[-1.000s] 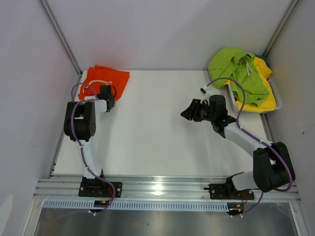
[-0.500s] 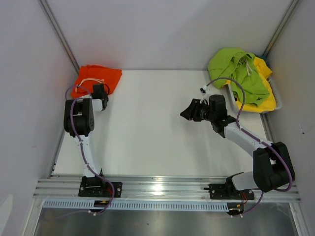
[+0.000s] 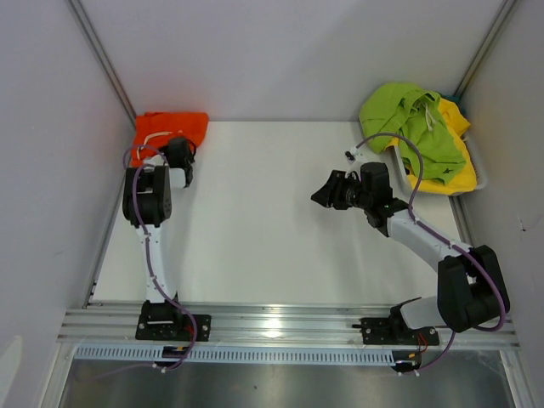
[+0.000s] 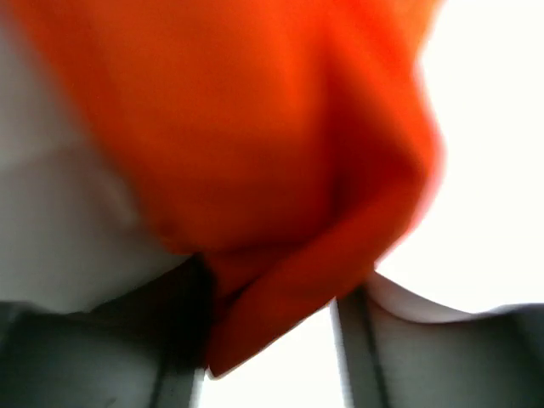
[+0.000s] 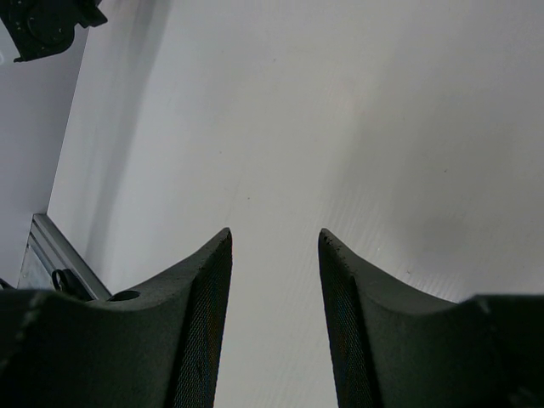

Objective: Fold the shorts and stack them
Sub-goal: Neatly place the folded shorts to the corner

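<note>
The orange shorts (image 3: 170,127) lie folded in the back left corner of the table. My left gripper (image 3: 180,153) is at their near edge. In the left wrist view its jaws stand apart and open, with a fold of the orange shorts (image 4: 280,170) still hanging loose between them. My right gripper (image 3: 323,195) hovers over the bare table right of centre, open and empty, its fingers (image 5: 204,289) spread over the white surface. The lime green shorts (image 3: 408,115) are heaped over yellow shorts (image 3: 455,174) at the back right.
A white basket (image 3: 481,177) at the back right holds the green and yellow shorts. Grey walls close in the table on the left, back and right. An aluminium rail (image 3: 280,323) runs along the near edge.
My left gripper carried the orange shorts back and left into the corner, then its jaws opened. The right arm has not moved.
</note>
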Controlling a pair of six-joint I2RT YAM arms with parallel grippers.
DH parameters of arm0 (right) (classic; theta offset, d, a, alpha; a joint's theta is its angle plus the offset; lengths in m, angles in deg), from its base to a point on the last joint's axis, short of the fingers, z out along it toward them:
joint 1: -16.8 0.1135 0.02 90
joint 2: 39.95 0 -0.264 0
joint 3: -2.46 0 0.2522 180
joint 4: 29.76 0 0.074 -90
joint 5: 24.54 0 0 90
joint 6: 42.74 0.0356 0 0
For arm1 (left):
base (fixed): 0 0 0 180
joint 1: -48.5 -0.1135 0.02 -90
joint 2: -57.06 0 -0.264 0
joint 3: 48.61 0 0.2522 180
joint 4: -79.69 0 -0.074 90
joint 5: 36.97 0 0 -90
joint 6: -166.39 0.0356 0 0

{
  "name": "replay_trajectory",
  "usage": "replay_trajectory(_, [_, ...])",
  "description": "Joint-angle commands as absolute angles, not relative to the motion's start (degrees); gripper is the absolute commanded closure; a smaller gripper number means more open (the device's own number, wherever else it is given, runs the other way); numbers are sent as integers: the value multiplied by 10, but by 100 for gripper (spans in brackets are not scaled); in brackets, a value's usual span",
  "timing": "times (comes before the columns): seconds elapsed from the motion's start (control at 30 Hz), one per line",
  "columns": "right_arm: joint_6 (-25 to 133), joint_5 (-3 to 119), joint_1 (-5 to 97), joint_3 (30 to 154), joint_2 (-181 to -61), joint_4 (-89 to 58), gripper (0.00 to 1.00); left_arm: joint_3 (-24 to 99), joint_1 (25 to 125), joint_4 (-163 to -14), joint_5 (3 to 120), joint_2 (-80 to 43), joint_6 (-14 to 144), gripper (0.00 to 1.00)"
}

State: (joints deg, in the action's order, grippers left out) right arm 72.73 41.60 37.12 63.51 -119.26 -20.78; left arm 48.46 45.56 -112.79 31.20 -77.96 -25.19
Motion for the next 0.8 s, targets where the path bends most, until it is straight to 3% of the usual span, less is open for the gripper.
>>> replay_trajectory(0.0, [724, 421, 374, 658, -1190, -210, 53, 472, 468, -1221, 282, -769, -230, 33])
replay_trajectory(0.27, [721, 424, 353, 660, -1156, -193, 53, 354, 467, -1176, 305, -650, -215, 2])
replay_trajectory(0.5, [734, 409, 316, 685, -1124, -173, 47, 171, 467, -1188, 350, -494, -174, 1])
replay_trajectory(0.77, [755, 418, 245, 726, -1106, -113, 39, 87, 465, -1042, 444, -317, -104, 1])
